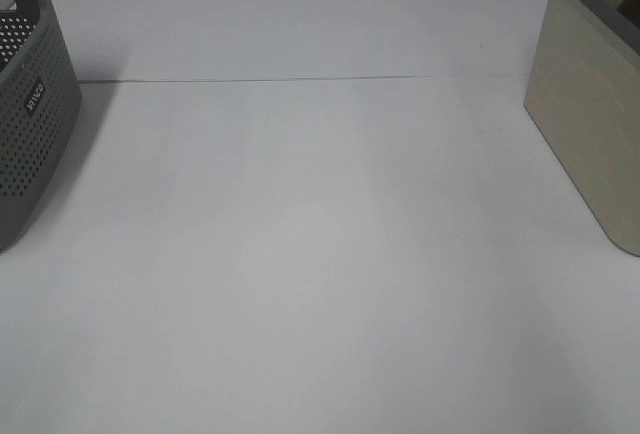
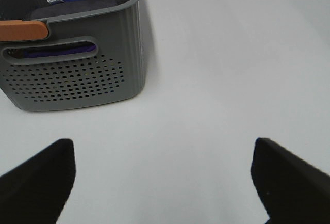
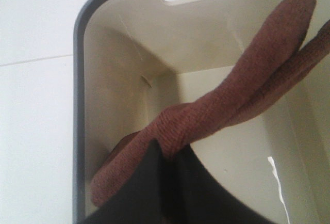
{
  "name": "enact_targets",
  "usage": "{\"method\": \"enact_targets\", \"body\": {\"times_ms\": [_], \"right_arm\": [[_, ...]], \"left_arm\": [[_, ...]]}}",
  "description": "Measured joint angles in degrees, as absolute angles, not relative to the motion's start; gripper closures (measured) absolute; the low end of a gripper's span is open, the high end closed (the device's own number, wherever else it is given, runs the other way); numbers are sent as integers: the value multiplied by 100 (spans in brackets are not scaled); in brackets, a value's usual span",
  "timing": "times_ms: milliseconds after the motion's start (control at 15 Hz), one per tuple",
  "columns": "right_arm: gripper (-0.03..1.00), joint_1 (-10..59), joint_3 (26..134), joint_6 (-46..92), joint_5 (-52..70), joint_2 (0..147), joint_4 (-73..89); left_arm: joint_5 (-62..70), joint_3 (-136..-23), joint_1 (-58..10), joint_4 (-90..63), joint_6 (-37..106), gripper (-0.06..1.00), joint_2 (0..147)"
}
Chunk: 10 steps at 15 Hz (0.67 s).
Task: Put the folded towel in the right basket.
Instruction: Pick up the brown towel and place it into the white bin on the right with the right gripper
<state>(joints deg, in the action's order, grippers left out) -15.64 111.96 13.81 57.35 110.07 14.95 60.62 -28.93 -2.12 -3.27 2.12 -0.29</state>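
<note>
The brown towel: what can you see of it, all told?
The towel is reddish-brown, soft ribbed-looking cloth, doubled into layers that part at one end. The right pincer is shut on it, with cloth trailing off to either side. It hangs over the open inside of the beige basket with a grey rim; whether its lower end touches the wall I cannot tell.

Bright, flat light; soft shadow beside grey basket (image 1: pixel 30 124); left claw (image 2: pixel 163 154) blurred.

On table (image 1: pixel 320 254): perforated basket (image 1: pixel 30 124) far left, right basket (image 1: pixel 590 124) far right; towel (image 3: pixel 227 100) hangs inside latter.
</note>
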Motion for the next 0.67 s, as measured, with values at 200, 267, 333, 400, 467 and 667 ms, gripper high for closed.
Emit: {"method": "enact_targets", "body": {"times_ms": [200,267,333,400,467,667], "right_arm": [[96,-1564,11196,1352,5959,11052,1564],[95,-1564,11196,1232,6188,11110,1392],[91,-1564,11196,1043,6423,11167,1169],[81,-1564,11196,762,6612,11230,882],[64,-1564,11196,487,6772,11259,544],[13,-1564,11196,-40,6939,11241,0]], "left_arm": [[6062,-2893,-212,-327,212,7,-29],[6062,-2893,-212,-327,212,7,-29],[6062,-2893,-212,-327,212,7,-29],[6062,-2893,-212,-327,212,7,-29],[6062,-2893,-212,-327,212,7,-29],[6062,-2893,-212,-327,212,7,-29]]}}
